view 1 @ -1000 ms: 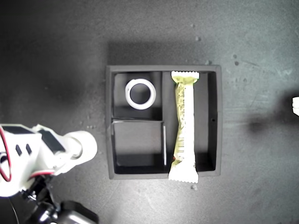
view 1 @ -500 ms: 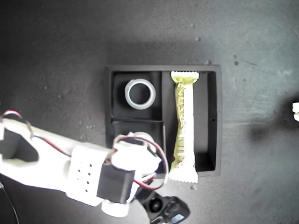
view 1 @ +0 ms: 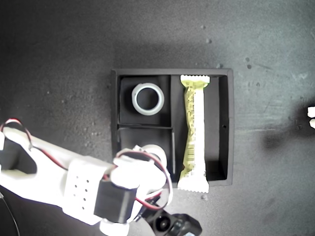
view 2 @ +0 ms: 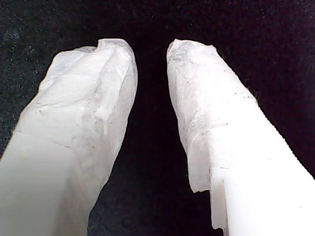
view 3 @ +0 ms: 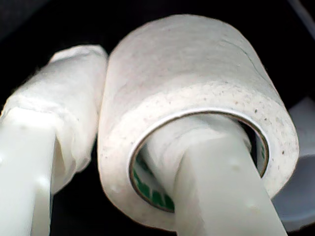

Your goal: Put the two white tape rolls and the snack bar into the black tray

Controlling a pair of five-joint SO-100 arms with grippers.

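The black tray [view 1: 114,123] lies in the middle of the exterior view. The wider white tape roll [view 1: 147,99] lies flat in its upper small compartment. Along the long compartment lies the snack bar [view 1: 193,132], its lower crimped end resting over the tray's wall. My second gripper [view 3: 133,98] is shut on the smaller tape roll [view 3: 197,73], one finger through the hole and one outside. That roll [view 1: 149,150] hangs over the lower small compartment. My first gripper [view 2: 147,54] is open over dark matte surface, nothing between its fingers.
The second arm's white body [view 1: 74,182] and black motor block [view 1: 114,199] cover the exterior view's lower left and part of the tray's lower wall. A small white part [view 1: 311,115] shows at that view's right edge. Dark speckled tabletop surrounds the tray.
The second arm swung from the exterior view's left edge over to the tray's lower small compartment, carrying the smaller roll. Over the last half second it barely shifted.
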